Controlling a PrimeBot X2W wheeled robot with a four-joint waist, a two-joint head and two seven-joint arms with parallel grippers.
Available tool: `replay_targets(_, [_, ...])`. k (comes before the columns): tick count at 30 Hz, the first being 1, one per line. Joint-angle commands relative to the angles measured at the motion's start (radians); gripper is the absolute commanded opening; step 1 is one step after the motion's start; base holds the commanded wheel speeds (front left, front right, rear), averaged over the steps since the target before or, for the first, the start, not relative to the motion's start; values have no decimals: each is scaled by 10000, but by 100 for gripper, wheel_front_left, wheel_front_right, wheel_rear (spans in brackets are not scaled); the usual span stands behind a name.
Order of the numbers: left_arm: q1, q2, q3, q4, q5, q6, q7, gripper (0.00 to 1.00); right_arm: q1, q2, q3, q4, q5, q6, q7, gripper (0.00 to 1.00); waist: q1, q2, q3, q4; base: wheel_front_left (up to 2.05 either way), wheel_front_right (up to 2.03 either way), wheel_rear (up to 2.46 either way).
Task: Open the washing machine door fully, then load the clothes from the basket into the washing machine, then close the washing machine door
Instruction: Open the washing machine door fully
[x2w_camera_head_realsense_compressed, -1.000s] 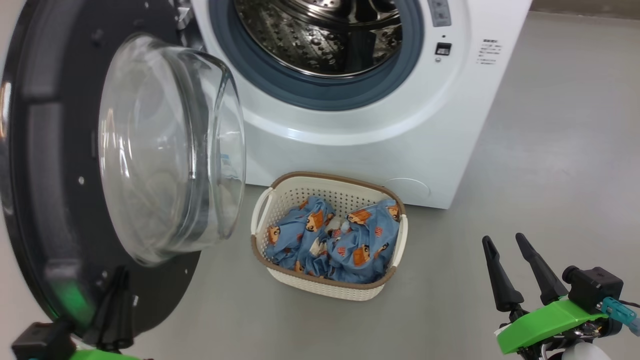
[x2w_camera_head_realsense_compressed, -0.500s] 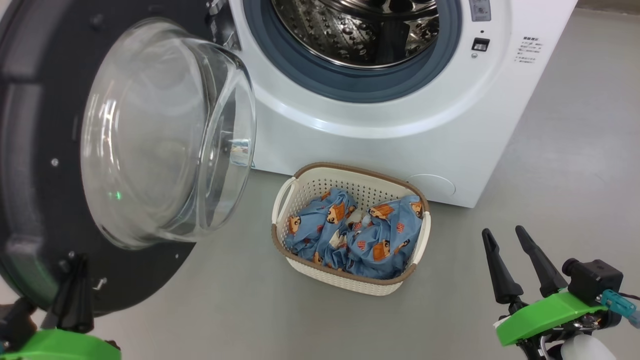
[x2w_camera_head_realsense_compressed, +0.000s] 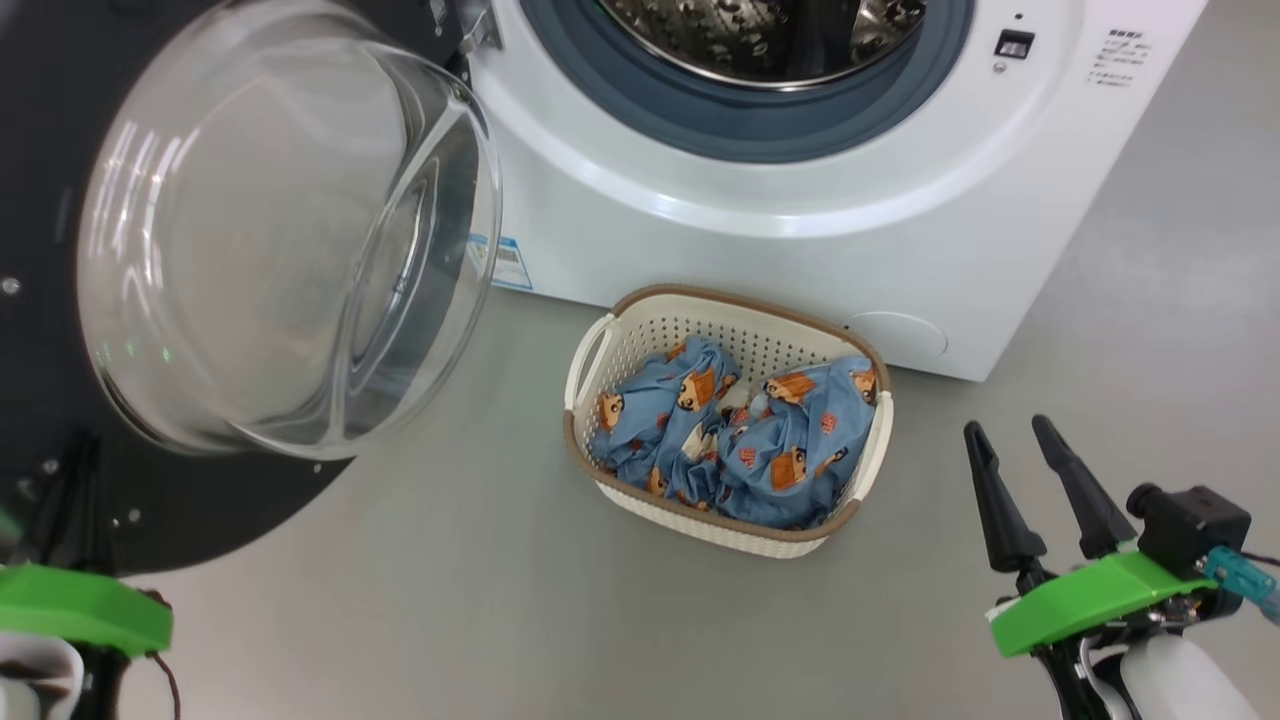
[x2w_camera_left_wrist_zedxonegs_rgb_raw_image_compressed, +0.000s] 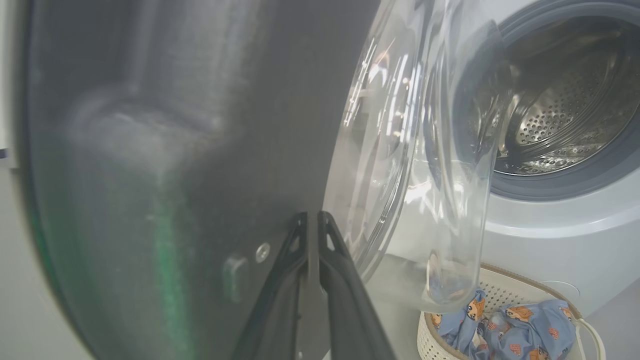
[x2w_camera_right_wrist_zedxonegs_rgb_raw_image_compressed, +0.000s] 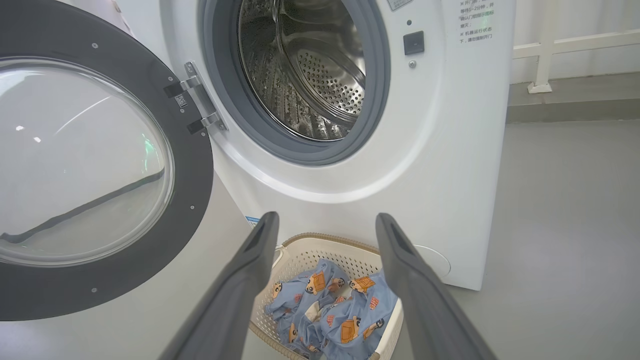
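Dark blur of the left claw (x2w_camera_head_realsense_compressed: 80, 450) against the washing machine door (x2w_camera_head_realsense_compressed: 200, 510).

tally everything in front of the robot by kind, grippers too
washing machine: 1
washing machine door: 1
basket: 1
heap of clothes: 1 (separate garments cannot be counted)
grippers: 2, left gripper and right gripper
total: 6

Left end effector (x2w_camera_left_wrist_zedxonegs_rgb_raw_image_compressed: 312, 219) pinched together, right end effector (x2w_camera_head_realsense_compressed: 1006, 428) spread wide.
The left fingers (x2w_camera_left_wrist_zedxonegs_rgb_raw_image_compressed: 280, 300) meet at their tips. The right fingers (x2w_camera_head_realsense_compressed: 1000, 510) stand well apart, pointing up, with nothing between them.
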Motion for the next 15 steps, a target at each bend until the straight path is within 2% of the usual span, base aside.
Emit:
replay_targets(1, [-619,622,522,24,-117,20,6,0,-401,-35,198,-208,-149,75,-124,100,-1,0,162,104,0,0,0])
replay_targets(15, [-2748,1399,145,2544,120,-387,-111,0,-910,-39,145,-124,-297,75,-124,100,-1,0,733,463,0,0,0])
